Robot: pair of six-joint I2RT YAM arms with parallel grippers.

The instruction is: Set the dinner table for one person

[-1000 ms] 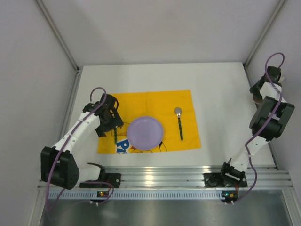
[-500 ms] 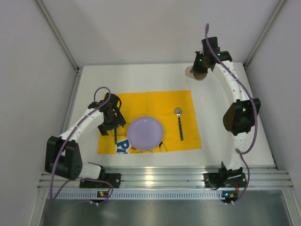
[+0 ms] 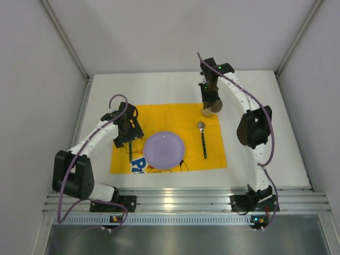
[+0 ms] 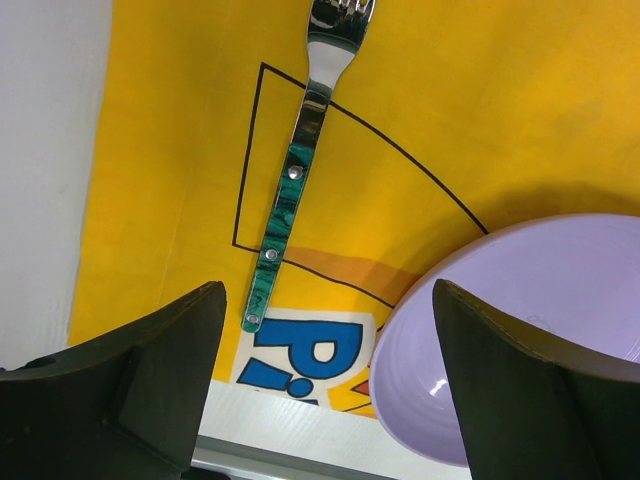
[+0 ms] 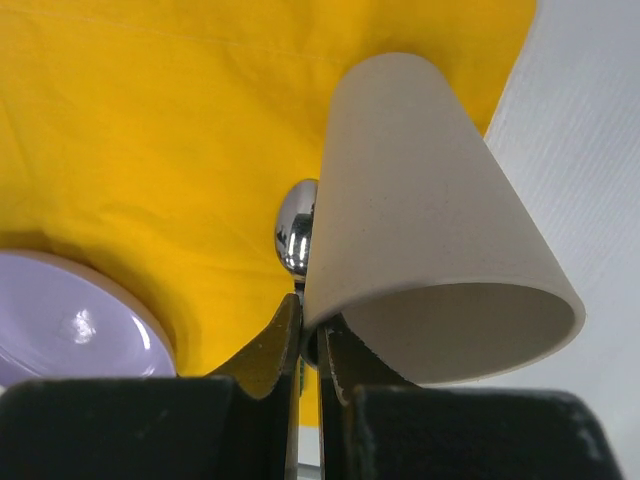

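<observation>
A beige cup hangs over the far right corner of the yellow placemat, and my right gripper is shut on its rim wall. From above, the cup sits just beyond the spoon. The spoon's bowl shows beside the cup. A purple plate lies in the middle of the mat. A green-handled fork lies to its left. My left gripper is open and empty above the fork's handle end and the plate's edge. The mat lies on the white dinner table.
A ribbed aluminium rail runs along the near edge where both arm bases are bolted. Grey walls close in the table at the back and on both sides. The right arm's elbow stands over the table right of the mat.
The right arm has swung from the far right wall round the back and in over the mat's far right corner, carrying the cup. The left gripper has shifted only slightly.
</observation>
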